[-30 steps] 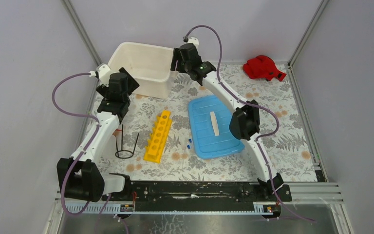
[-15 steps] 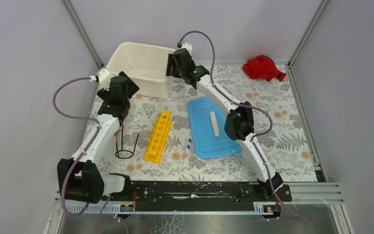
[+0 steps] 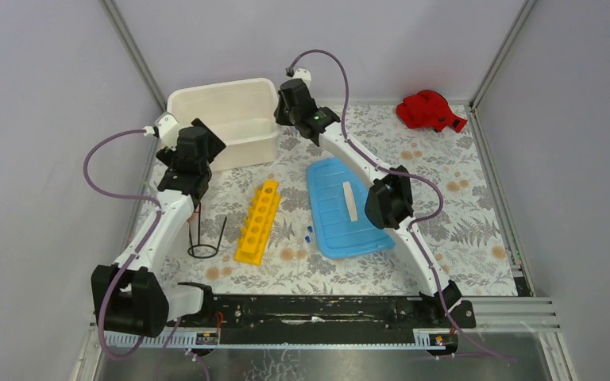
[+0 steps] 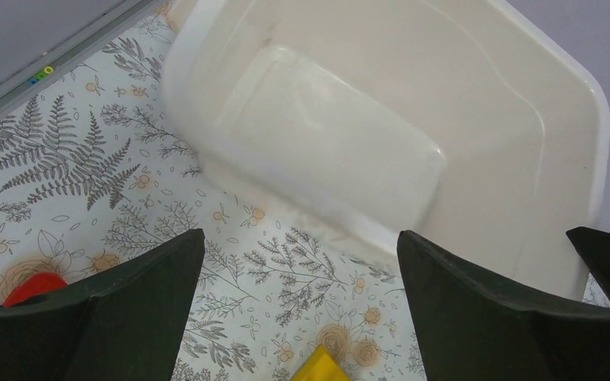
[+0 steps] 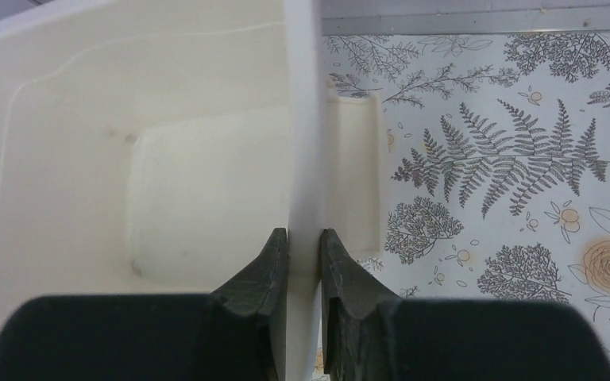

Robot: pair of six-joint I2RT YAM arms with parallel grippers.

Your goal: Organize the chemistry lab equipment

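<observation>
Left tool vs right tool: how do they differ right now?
The left arm's black two-finger tool is wide open, holding nothing; the right arm's black tool is shut on the wall of the white plastic tub. The left tool hangs above the table beside the tub; the right tool straddles its rim. Both are at that tub.

Yellow test-tube rack (image 3: 258, 221), black wire ring stand (image 3: 204, 238), blue-capped tubes (image 3: 307, 235), cream-white tub (image 3: 242, 151), light-blue lid (image 3: 330, 218), red cloth (image 3: 429, 111); the tabletop (image 3: 476, 214) is white, printed with grey ferns and orange flowers.

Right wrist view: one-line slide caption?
Right arm's fingers clamp the rim of the white tub, fern-print table beside it.
</observation>
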